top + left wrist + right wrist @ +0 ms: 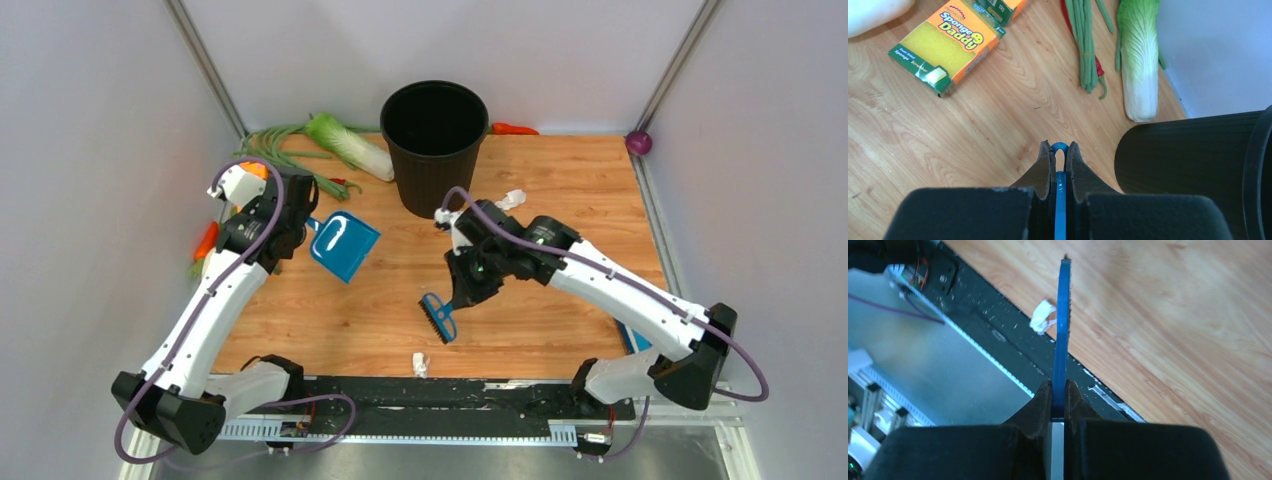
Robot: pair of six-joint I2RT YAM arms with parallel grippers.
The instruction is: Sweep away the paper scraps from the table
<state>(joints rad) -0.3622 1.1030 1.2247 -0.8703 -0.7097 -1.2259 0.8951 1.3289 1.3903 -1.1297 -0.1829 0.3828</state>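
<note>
My left gripper is shut on the handle of a blue dustpan, which is held left of centre above the table. In the left wrist view the blue handle loop shows between the closed fingers. My right gripper is shut on a blue brush, held bristles down near the table's middle. One paper scrap lies at the front edge by the rail, just ahead of the brush. It also shows in the right wrist view, left of the brush blade. Another scrap lies right of the bin.
A black bin stands at the back centre. A cabbage, green beans and a carrot lie at the back left. A sponge box lies near the left arm. The black rail runs along the front edge.
</note>
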